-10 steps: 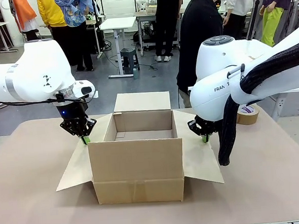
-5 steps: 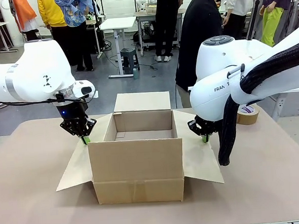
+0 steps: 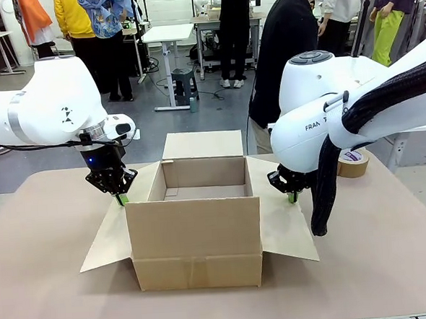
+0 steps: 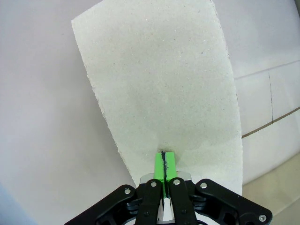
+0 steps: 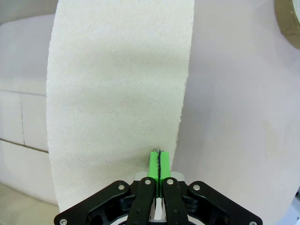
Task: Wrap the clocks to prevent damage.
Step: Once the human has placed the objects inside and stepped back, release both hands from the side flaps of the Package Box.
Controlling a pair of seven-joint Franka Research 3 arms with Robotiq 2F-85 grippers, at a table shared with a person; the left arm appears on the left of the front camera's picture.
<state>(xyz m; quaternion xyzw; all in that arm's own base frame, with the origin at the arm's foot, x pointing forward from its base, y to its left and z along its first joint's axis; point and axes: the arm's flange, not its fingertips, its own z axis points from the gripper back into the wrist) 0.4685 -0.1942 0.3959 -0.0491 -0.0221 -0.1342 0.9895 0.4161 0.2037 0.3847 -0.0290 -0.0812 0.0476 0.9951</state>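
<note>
Only the person (image 3: 286,46) behind the table (image 3: 392,250) shifted a little; both arms stayed put | left gripper (image 3: 120,199) and right gripper (image 3: 293,196) closed tight, tips pressing 2 side flaps (image 3: 108,242) of the open cardboard box (image 3: 194,233) | clocks' whereabouts could not be told | wrapping judged not begun

Rough matt cardboard box (image 3: 194,233), smooth matt table (image 3: 47,285), black plastic left pincer (image 4: 163,157).

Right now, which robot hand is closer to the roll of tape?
Right. The right gripper is at the right flap, near the tape roll; the left gripper is at the left flap, across the whole box.
</note>
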